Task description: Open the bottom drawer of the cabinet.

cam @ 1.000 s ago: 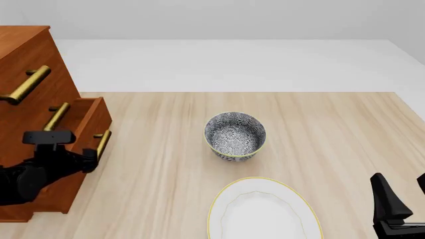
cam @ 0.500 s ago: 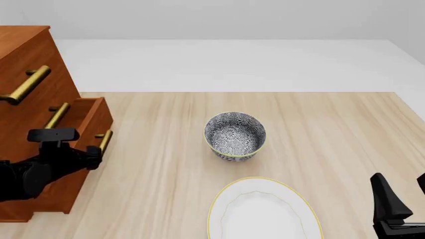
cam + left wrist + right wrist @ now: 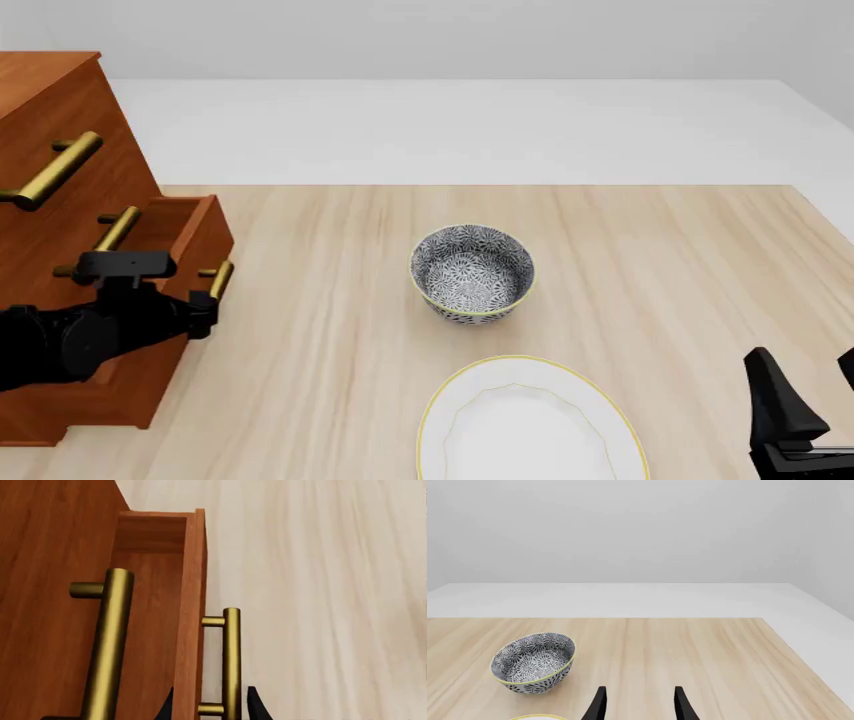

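The cabinet (image 3: 67, 110) stands at the table's left edge. Its bottom drawer (image 3: 187, 235) is pulled partly out, and its brass bar handle (image 3: 220, 278) points towards the bowl. In the left wrist view the drawer front (image 3: 190, 605) and its handle (image 3: 231, 660) run between my fingers. My left gripper (image 3: 208, 302) (image 3: 210, 705) is closed over the handle and drawer front, one jaw on each side. My right gripper (image 3: 810, 395) (image 3: 637, 702) is open and empty at the near right corner.
A patterned bowl (image 3: 473, 272) (image 3: 532, 662) stands mid-table. A white plate with a yellow rim (image 3: 531, 425) lies at the near edge in front of it. The middle drawer's handle (image 3: 110, 645) and the top drawer's handle (image 3: 51, 170) are above the bottom one.
My left gripper has moved right, away from the cabinet, and the bottom drawer has slid further out with it. The right arm has not moved.
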`<state>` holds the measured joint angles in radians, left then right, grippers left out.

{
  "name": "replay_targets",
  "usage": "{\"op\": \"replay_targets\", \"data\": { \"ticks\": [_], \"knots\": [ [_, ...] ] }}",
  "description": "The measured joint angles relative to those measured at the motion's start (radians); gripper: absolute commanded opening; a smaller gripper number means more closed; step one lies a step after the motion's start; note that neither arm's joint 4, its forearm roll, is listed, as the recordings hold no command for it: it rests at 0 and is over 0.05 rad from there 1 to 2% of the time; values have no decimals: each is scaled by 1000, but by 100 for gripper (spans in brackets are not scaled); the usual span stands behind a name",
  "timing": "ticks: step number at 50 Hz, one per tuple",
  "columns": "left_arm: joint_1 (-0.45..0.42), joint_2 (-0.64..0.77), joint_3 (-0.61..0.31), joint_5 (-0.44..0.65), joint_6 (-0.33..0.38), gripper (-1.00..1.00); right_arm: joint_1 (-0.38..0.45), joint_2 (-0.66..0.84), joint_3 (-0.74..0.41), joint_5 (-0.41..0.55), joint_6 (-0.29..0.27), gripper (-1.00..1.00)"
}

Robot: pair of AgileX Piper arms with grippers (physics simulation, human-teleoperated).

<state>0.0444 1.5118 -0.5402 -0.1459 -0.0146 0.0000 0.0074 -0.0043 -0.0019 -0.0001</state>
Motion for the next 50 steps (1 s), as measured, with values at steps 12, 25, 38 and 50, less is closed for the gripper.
{"op": "replay_targets", "data": {
  "ticks": [12, 25, 38, 50],
  "knots": [
    [-25, -1, -1, -1, 11, 100, 0, 0, 0, 0, 0, 100],
    [-63, -2, 9, -33, 15, 100, 0, 0, 0, 0, 0, 100],
    [-104, -2, 13, -53, 40, 100, 0, 0, 0, 0, 0, 100],
    [-153, 3, 3, -45, 52, 100, 0, 0, 0, 0, 0, 100]
  ]
}}
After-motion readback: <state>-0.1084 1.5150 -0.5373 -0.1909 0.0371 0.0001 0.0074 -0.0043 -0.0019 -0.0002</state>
